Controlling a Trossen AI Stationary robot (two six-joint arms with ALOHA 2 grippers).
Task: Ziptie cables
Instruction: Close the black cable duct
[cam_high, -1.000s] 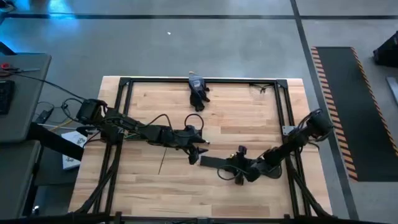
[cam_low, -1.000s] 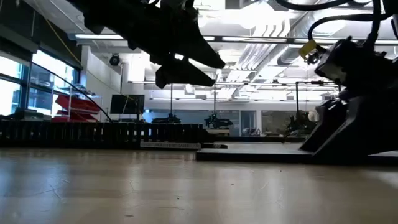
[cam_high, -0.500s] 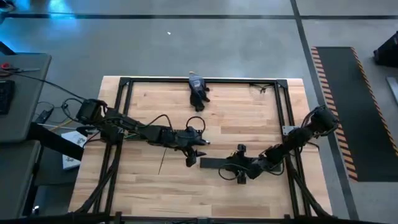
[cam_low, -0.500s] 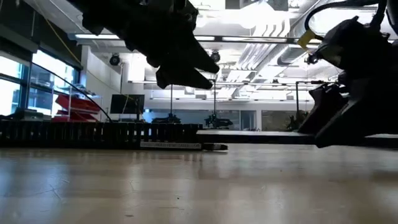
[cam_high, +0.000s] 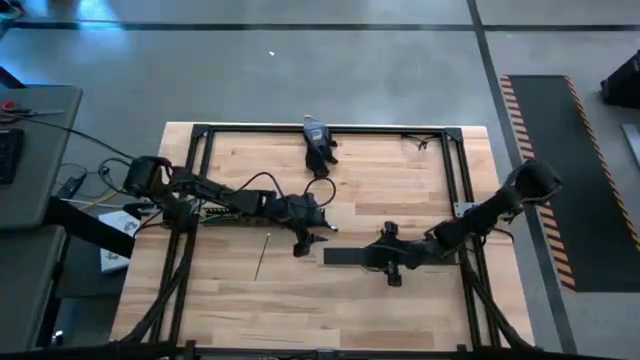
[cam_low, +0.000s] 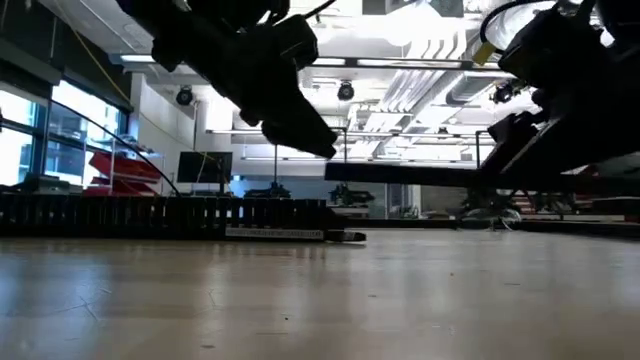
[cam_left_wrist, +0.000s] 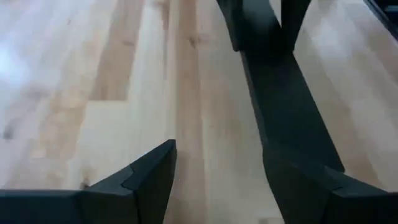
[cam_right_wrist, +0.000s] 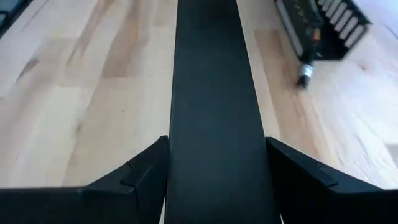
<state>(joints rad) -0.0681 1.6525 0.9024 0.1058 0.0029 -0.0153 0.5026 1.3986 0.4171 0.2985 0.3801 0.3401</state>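
Right pincer (cam_high: 388, 258): clamped on the flat black lid strip (cam_high: 345, 256), held level above the pale wooden bench (cam_high: 400, 190) (clear of it in the low view).
Left pincer (cam_high: 303, 243): fingers apart, hanging over mid-bench just beside the strip's free end.
Cables: loop along the arms in the high view.
Thin straight dark strip (cam_high: 261, 257): lies on the bench near the left pincer.
Black comb-edged duct (cam_low: 160, 214): on the bench under the left arm.

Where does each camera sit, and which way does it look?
High: overhead, looking straight down at the table; both arms show.
Low: at tabletop height, looking level across; arms enter from above.
Left wrist: on left arm, looking past its open jaws.
Right wrist: on right arm, jaws clamping the black strip.
All four show that strip.
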